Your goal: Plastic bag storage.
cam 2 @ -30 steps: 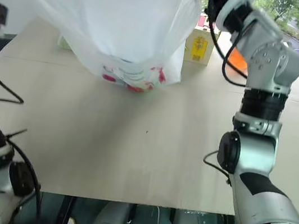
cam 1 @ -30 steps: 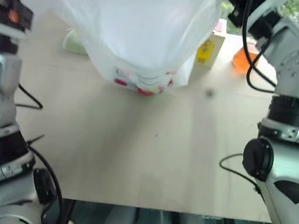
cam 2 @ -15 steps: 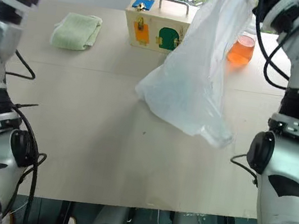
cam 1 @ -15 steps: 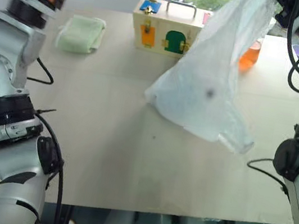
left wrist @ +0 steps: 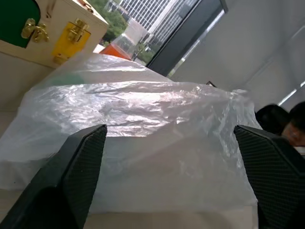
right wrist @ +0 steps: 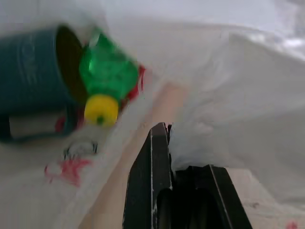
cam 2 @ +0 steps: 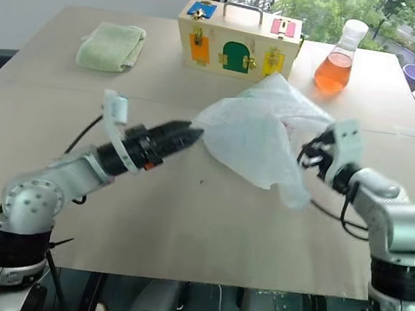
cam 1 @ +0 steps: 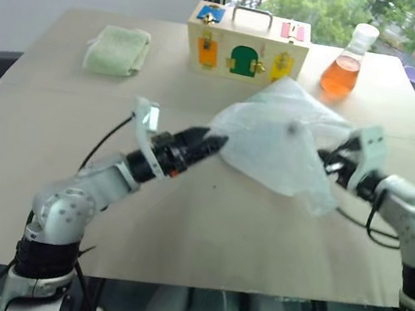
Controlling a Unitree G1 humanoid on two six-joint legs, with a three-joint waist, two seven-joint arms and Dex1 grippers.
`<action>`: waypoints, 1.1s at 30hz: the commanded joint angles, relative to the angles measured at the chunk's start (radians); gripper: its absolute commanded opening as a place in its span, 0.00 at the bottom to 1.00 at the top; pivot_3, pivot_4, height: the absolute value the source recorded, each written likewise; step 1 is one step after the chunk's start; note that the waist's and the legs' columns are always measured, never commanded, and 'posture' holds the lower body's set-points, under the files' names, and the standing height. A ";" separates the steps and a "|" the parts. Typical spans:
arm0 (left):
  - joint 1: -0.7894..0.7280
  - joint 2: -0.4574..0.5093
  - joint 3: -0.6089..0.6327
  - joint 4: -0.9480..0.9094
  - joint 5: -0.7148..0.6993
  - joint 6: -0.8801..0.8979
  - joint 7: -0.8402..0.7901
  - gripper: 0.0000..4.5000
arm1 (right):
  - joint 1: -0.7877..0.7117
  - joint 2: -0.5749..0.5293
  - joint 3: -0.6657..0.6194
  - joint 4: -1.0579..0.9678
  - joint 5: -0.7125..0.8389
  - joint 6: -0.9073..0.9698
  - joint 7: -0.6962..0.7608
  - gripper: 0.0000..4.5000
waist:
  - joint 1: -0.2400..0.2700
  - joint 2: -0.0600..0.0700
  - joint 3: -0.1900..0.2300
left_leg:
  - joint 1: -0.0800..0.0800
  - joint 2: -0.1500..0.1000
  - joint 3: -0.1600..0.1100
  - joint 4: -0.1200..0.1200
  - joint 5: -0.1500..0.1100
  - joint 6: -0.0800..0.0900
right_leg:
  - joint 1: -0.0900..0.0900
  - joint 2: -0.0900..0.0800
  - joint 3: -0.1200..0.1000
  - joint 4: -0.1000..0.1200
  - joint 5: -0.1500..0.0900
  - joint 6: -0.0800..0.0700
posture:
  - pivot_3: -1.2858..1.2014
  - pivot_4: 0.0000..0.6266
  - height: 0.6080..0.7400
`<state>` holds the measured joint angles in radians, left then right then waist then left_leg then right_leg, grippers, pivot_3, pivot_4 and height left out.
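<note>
In the left eye view, the plastic bag (cam 1: 285,140) lies crumpled on the tabletop (cam 1: 204,226) right of the frame's centre, below the wooden box (cam 1: 246,44) and the flask (cam 1: 346,63); a green cloth (cam 1: 117,50) sits upper left. The left pincer (cam 1: 211,140) meets the bag's left edge, and the right pincer (cam 1: 328,160) pinches its right side.

In the left wrist view, the fingers (left wrist: 78,167) stand wide apart before the bag.

In the right wrist view, the fingers (right wrist: 151,186) are clamped on bag film.

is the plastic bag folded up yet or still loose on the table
Still loose: the plastic bag lies in a crumpled, puffed heap on the table, with no flat folds.
</note>
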<state>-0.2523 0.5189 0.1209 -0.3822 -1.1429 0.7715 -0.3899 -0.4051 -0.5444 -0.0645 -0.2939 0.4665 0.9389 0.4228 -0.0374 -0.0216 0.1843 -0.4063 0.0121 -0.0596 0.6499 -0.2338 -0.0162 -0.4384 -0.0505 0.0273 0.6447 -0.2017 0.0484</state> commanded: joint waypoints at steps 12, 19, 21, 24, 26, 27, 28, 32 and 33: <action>0.124 0.236 0.216 -0.048 -0.370 0.269 -0.194 0.98 | -0.135 0.292 0.122 -0.136 0.104 0.057 -0.029 0.00 | 0.002 -0.001 0.000 | 0.006 0.008 -0.002 -0.001 -0.001 0.000 | 0.006 0.006 -0.002 -0.001 0.000 -0.002 | 0.52 0.24 1.00; 0.071 0.226 0.081 -0.123 -0.347 0.272 -0.176 0.98 | -0.113 0.237 0.076 -0.190 0.133 0.107 -0.046 0.00 | 0.012 -0.001 0.000 | 0.007 0.001 -0.002 -0.002 -0.002 0.002 | 0.007 0.000 -0.002 -0.003 -0.002 0.001 | 0.52 0.24 1.00; 0.019 0.201 0.027 -0.115 -0.327 0.274 -0.180 0.98 | -0.115 0.243 0.066 -0.195 0.140 0.117 -0.058 0.00 | 0.011 -0.001 0.000 | 0.008 0.002 -0.003 -0.002 -0.001 0.002 | 0.008 0.002 -0.002 -0.002 -0.002 0.000 | 0.52 0.24 1.00; -0.045 0.170 -0.027 -0.098 -0.295 0.271 -0.190 0.98 | -0.121 0.251 0.061 -0.196 0.146 0.125 -0.072 0.00 | 0.006 -0.001 0.000 | 0.008 0.002 -0.002 -0.001 -0.001 0.002 | 0.008 0.002 -0.002 -0.002 -0.003 -0.001 | 0.52 0.24 1.00; -0.108 0.131 -0.072 -0.075 -0.245 0.258 -0.178 0.98 | -0.127 0.251 0.057 -0.199 0.148 0.130 -0.080 0.00 | 0.003 -0.001 0.000 | 0.008 0.002 -0.001 0.000 -0.001 0.002 | 0.008 0.002 -0.001 -0.001 -0.003 -0.001 | 0.52 0.24 1.00; -0.135 0.116 -0.088 -0.064 -0.222 0.254 -0.176 0.98 | -0.131 0.251 0.056 -0.199 0.148 0.132 -0.084 0.00 | 0.003 -0.001 0.000 | 0.008 0.002 -0.002 0.000 -0.001 0.002 | 0.008 0.002 -0.001 -0.001 -0.001 0.001 | 0.52 0.24 1.00; -0.164 0.100 -0.116 -0.053 -0.177 0.244 -0.184 0.98 | -0.135 0.250 0.047 -0.198 0.150 0.133 -0.089 0.00 | 0.003 -0.001 0.000 | 0.008 0.002 -0.002 0.000 -0.001 0.002 | 0.008 0.002 -0.001 -0.001 -0.001 0.001 | 0.52 0.24 1.00; -0.227 0.047 -0.167 -0.003 -0.083 0.225 -0.215 0.98 | -0.160 0.249 0.025 -0.176 0.134 0.119 -0.118 0.00 | 0.000 -0.001 0.000 | 0.008 0.002 -0.002 0.000 -0.001 0.002 | 0.008 0.002 -0.001 -0.001 -0.001 0.001 | 0.52 0.24 1.00; -0.237 0.035 -0.178 0.003 -0.076 0.229 -0.226 0.98 | -0.169 0.250 0.013 -0.169 0.133 0.119 -0.127 0.00 | -0.001 -0.001 0.000 | 0.008 0.002 -0.002 0.000 -0.001 0.002 | 0.008 0.002 -0.001 -0.001 -0.001 0.001 | 0.52 0.24 1.00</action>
<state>-0.4730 0.5633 -0.0468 -0.3712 -1.2330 1.0155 -0.5903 -0.5440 -0.2960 -0.0203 -0.4452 0.5963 1.0716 0.3089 -0.0381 -0.0226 0.1839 -0.3989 0.0138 -0.0611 0.6494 -0.2352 -0.0145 -0.4305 -0.0484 0.0267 0.6432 -0.2031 0.0493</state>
